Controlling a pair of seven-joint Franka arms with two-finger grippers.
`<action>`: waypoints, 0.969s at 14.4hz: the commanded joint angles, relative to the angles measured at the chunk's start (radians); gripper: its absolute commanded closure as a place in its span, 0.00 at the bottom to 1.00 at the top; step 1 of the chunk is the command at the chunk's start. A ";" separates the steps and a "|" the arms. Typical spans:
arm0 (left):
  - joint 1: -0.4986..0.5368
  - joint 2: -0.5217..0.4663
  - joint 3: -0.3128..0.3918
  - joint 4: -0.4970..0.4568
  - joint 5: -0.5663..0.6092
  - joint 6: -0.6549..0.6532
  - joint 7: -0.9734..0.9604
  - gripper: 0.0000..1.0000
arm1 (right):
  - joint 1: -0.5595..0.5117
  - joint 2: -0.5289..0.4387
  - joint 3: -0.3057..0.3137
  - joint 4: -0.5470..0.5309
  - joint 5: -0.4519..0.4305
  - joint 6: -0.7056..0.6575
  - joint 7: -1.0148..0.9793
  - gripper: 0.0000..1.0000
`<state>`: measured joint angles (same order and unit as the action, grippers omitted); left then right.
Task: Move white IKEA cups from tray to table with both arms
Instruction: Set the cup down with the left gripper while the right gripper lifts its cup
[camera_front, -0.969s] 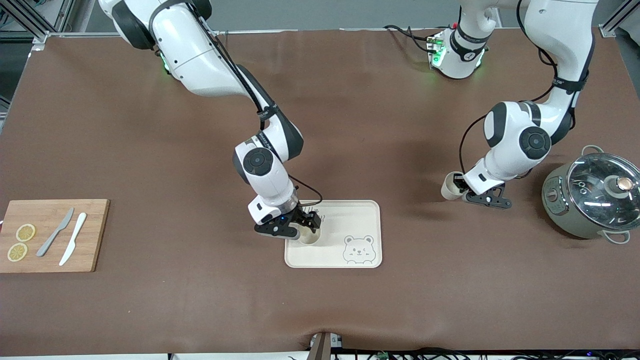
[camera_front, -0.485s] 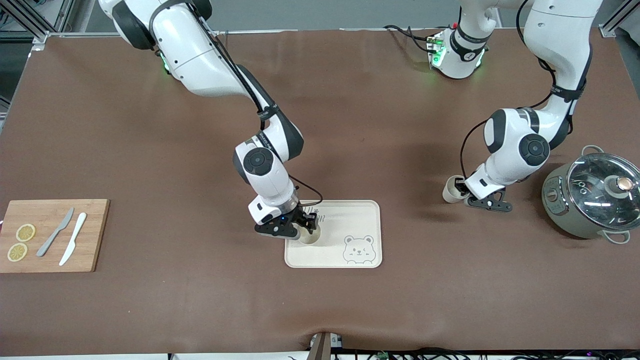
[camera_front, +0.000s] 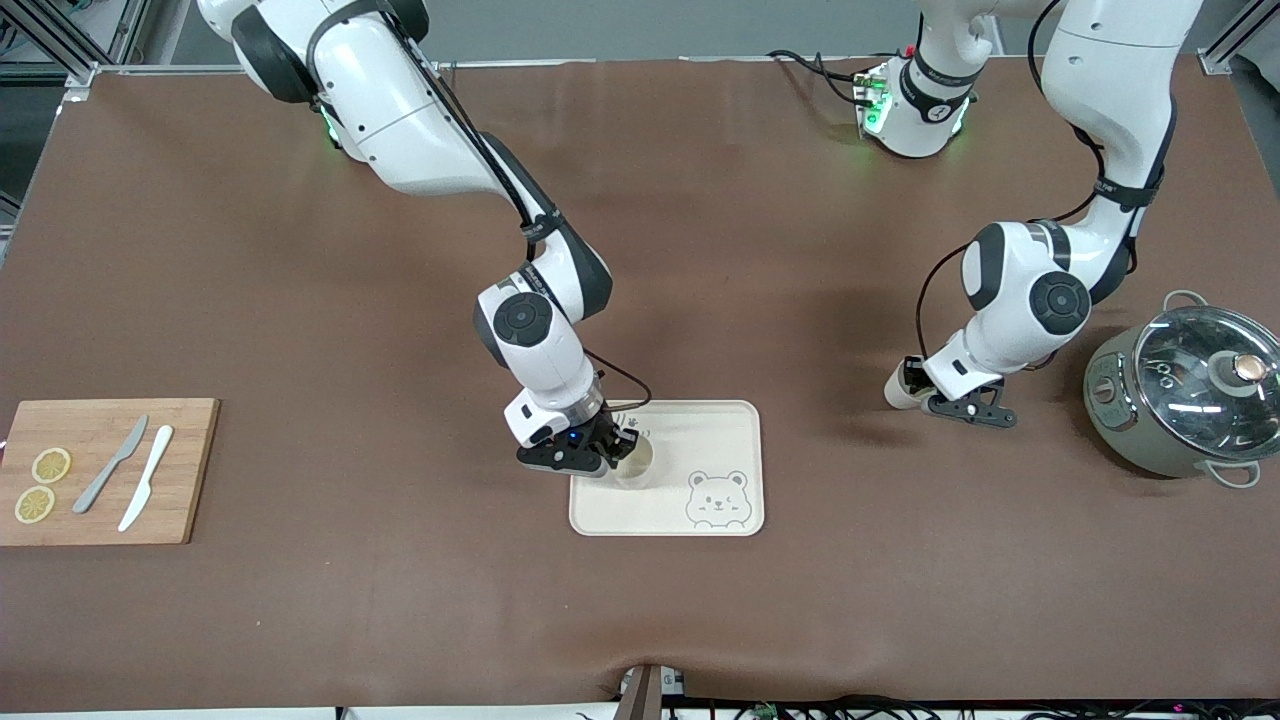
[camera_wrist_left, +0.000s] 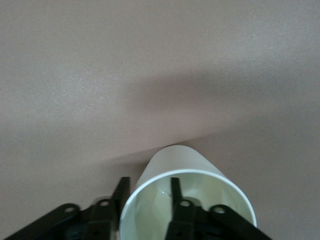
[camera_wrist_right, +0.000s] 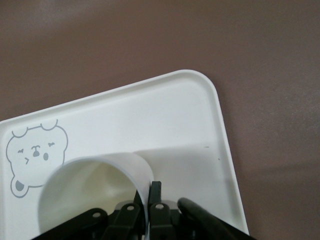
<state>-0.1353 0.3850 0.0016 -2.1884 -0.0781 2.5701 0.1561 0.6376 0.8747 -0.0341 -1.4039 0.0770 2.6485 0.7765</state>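
Note:
One white cup (camera_front: 640, 463) stands on the bear-printed tray (camera_front: 720, 430), at the tray's end toward the right arm. My right gripper (camera_front: 622, 462) is shut on its rim, one finger inside and one outside; the right wrist view shows the gripper (camera_wrist_right: 146, 187), the cup (camera_wrist_right: 95, 175) and the tray (camera_wrist_right: 165, 110). The other white cup (camera_front: 897, 388) is on the brown table toward the left arm's end. My left gripper (camera_front: 912, 385) is at its rim with its fingers apart, one inside and one outside the wall, as the left wrist view shows of the gripper (camera_wrist_left: 148, 181) and the cup (camera_wrist_left: 185, 160).
A grey-green pot with a glass lid (camera_front: 1180, 395) stands beside the left gripper at the left arm's end. A wooden board (camera_front: 110, 470) with two knives and lemon slices lies at the right arm's end.
My right gripper has shifted the cup slightly along the tray toward the bear print. My left gripper has lowered its cup to the table and opened its fingers.

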 joint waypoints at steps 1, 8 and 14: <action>0.008 -0.001 -0.003 0.013 0.021 0.001 0.003 0.00 | 0.005 0.018 -0.010 0.048 -0.002 -0.004 0.021 1.00; 0.002 -0.132 -0.003 0.177 0.027 -0.442 -0.056 0.00 | -0.091 -0.156 0.016 0.037 0.009 -0.275 -0.054 1.00; -0.015 -0.060 -0.006 0.379 0.054 -0.473 -0.118 0.00 | -0.295 -0.489 0.037 -0.284 0.107 -0.415 -0.498 1.00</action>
<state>-0.1479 0.2630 -0.0024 -1.9190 -0.0427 2.1187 0.0590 0.3995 0.5379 -0.0281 -1.4796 0.1600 2.2200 0.3880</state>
